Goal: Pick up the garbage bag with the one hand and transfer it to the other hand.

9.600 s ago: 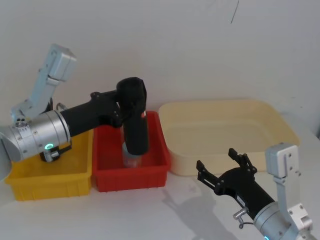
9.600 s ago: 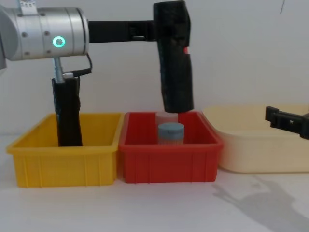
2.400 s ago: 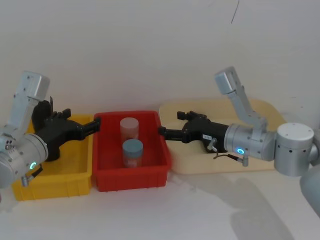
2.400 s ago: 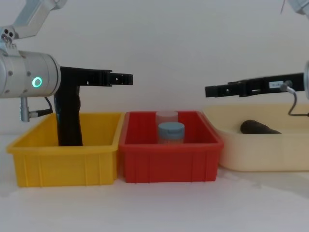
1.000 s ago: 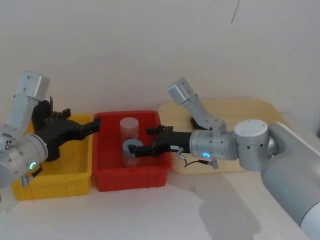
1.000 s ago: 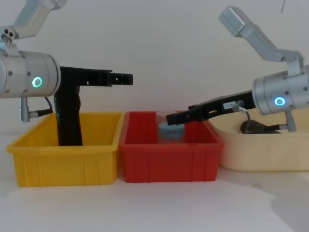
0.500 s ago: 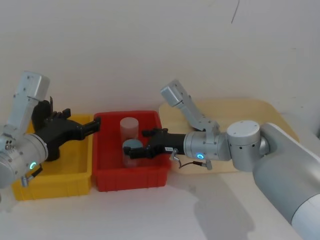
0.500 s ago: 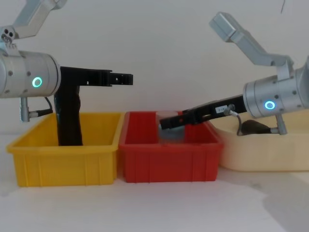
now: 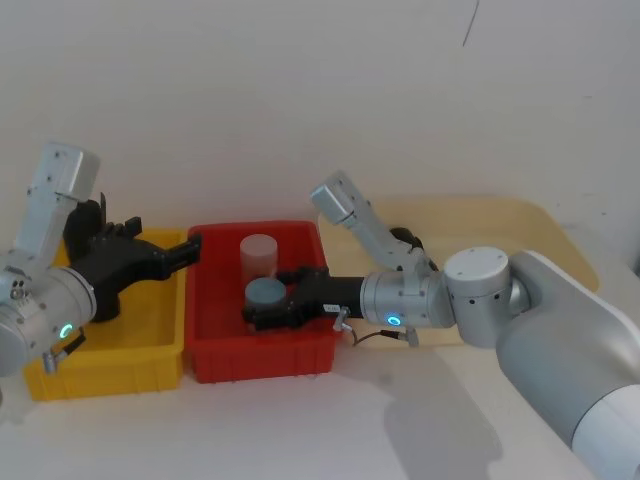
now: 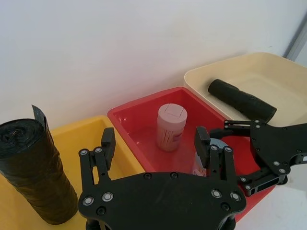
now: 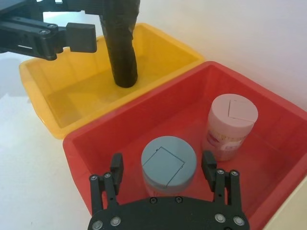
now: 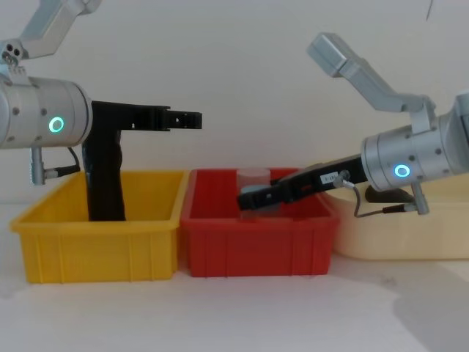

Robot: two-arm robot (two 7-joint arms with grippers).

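Here, in the head view, the right gripper reaches low into the red bin, its fingers spread either side of the blue-lidded jar and closed on nothing. A pale-lidded jar stands just behind. The left gripper hovers over the yellow bin, open and empty. The cream tray lies to the right of the red bin, largely masked by the right arm. All three containers sit on a white table against a plain white wall.

Left wrist view: the garbage bag lies on its side in the cream tray, well apart from both grippers. A thicker black roll stands upright in the yellow bin. The left gripper's fingers stand wide apart, holding nothing.

Right wrist view: the right gripper's fingers flank the blue-lidded jar without visible contact; the pale-lidded jar stands beside it. The thicker black roll rises from the yellow bin.

Chest view: from the side, the right gripper slopes down across the red bin, covering the jars. The left gripper is level, above the yellow bin.
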